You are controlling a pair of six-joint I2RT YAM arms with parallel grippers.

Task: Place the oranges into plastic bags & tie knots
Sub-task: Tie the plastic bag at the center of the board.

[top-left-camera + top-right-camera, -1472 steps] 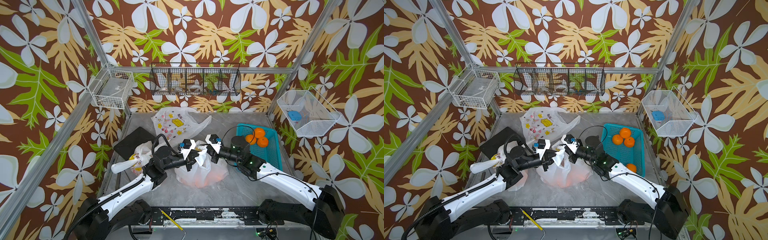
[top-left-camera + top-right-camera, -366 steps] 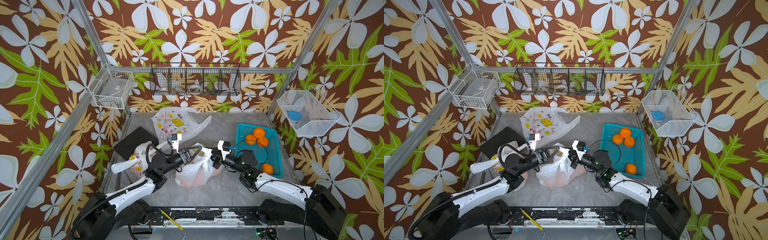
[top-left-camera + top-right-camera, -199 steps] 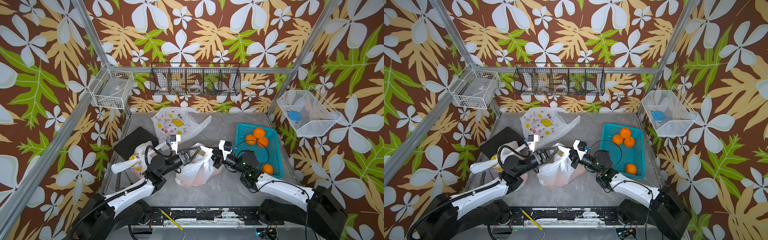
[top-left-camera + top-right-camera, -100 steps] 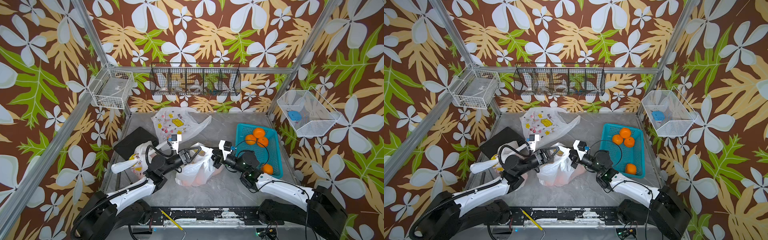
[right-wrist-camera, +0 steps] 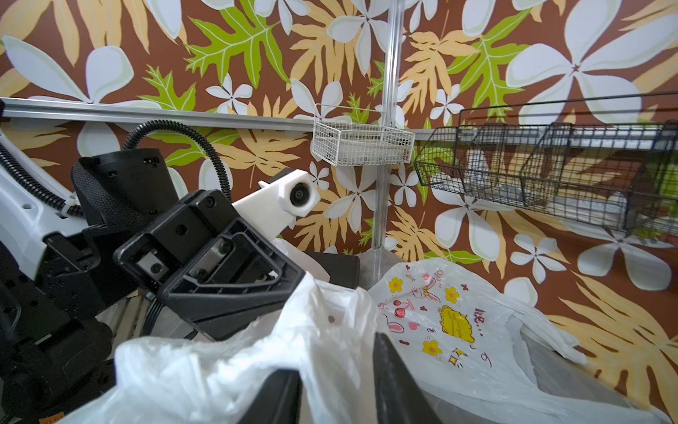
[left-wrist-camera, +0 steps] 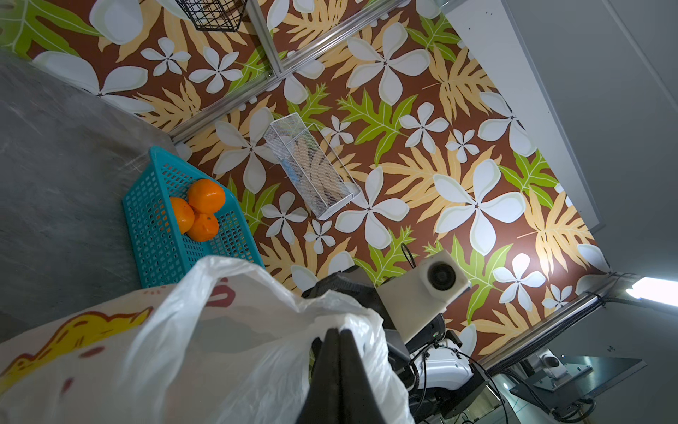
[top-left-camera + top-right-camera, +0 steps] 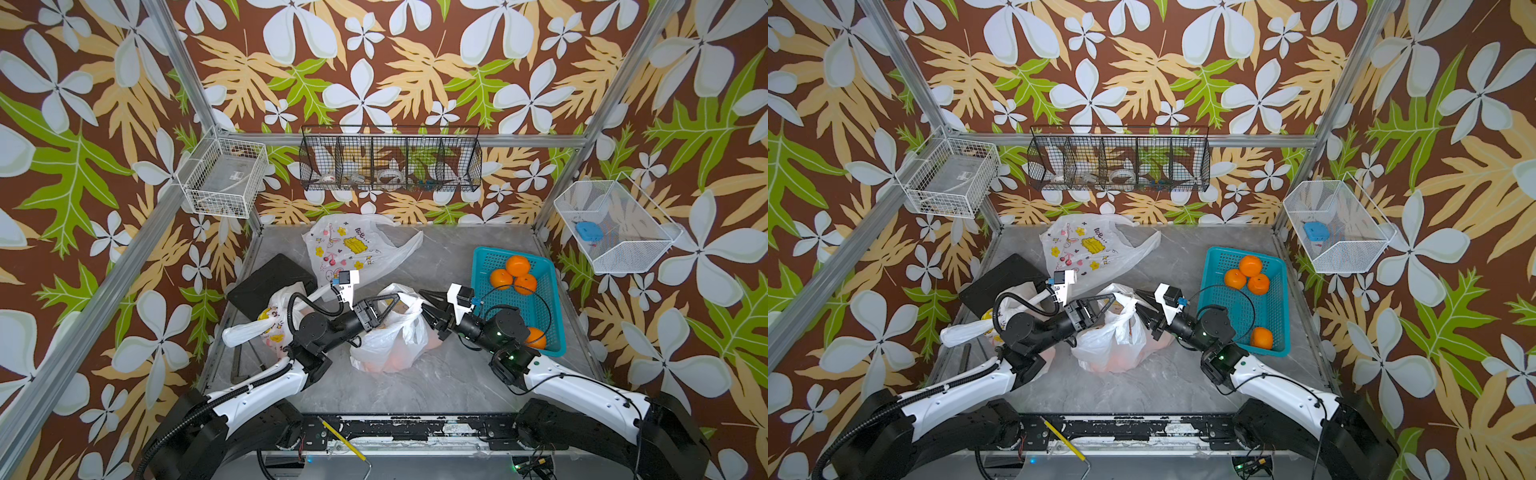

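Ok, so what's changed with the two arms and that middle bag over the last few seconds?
The right gripper has opened, letting go of the middle bag. The left gripper is shut on the bag's top. Both stayed at about the same height. The flat bag at the back, the filled bag on the left and the oranges in the basket stayed put.

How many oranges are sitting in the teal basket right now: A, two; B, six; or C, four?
C: the basket holds three oranges bunched at its far end and a single orange at the near end, partly behind the right arm.
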